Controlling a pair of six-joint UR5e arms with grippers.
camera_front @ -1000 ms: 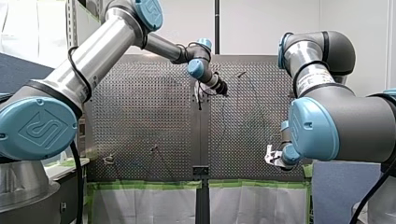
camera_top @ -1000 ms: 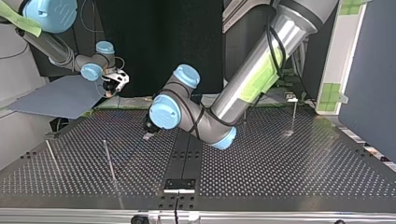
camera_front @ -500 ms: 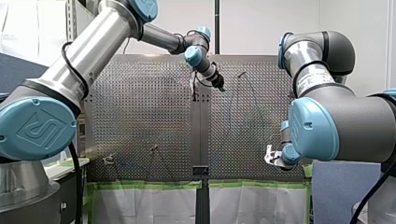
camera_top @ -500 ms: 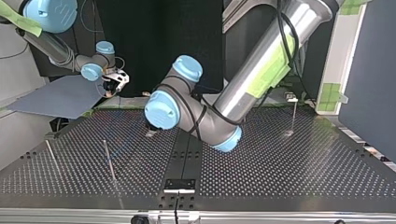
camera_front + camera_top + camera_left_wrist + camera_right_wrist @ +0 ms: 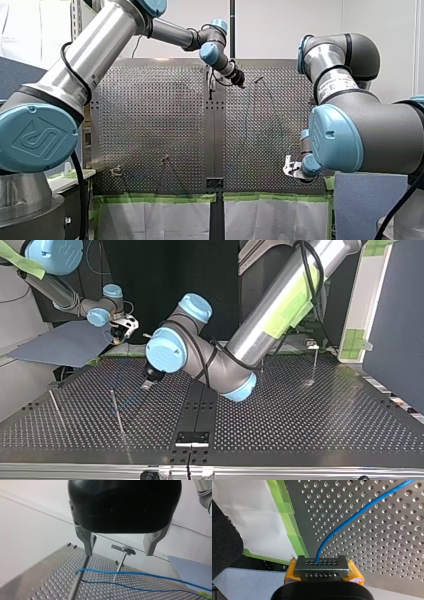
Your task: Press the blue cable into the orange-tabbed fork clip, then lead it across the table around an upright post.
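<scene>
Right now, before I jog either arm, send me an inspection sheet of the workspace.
Surface: perforated table, bare metal, green tape along one edge.
Job's things: blue cable reaches a slim upright post and crosses a T-topped post; orange tab not made out.
Clutter: nothing seen.
End effectors: left end effector open above the cable, holding nothing; right end effector holding a metal block with holes that the cable runs into, yellow pads.
Cables: black cable hanging under the left arm.
Surroundings: blue-grey sheet beside the table.
</scene>
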